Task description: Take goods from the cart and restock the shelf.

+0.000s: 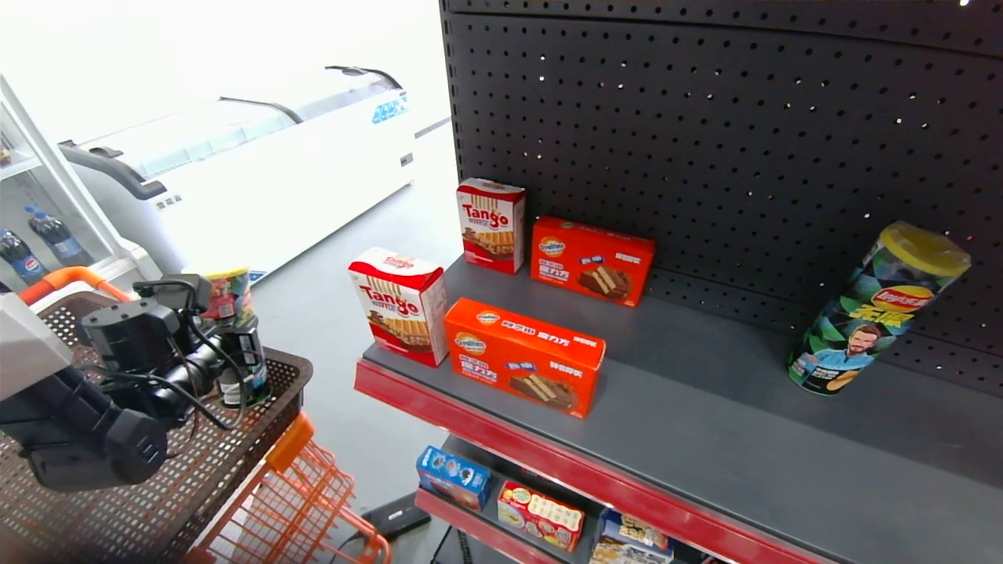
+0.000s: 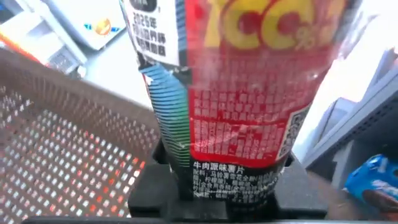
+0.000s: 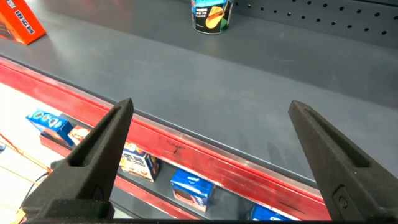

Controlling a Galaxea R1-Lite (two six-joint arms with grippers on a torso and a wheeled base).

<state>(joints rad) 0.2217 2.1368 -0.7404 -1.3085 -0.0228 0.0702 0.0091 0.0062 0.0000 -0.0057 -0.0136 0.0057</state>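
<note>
Restocking is sitting, by my reading, at the carry-over step: the left gripper is pinching a red-labelled chip canister low on its body, and the canister is standing upright over the cart basket, near the corner closest to the shelf. It is not yet over the shelf board and is hanging well apart from it, across the open aisle. The right gripper is hovering with its fingers spread wide and holding nothing, just outside the red front lip of that same board. The next move is probably asking for a lift clear of the basket rim, then a swing toward the bare stretch of board that is lying between the orange boxes and the green chip canister – the one standing near the pegboard. That spot is looking the safest (the wafer boxes are crowding the near end). The canister is tall and narrow, so it is likely needing a level, gentle set-down – a tilted release is risking a topple.
</note>
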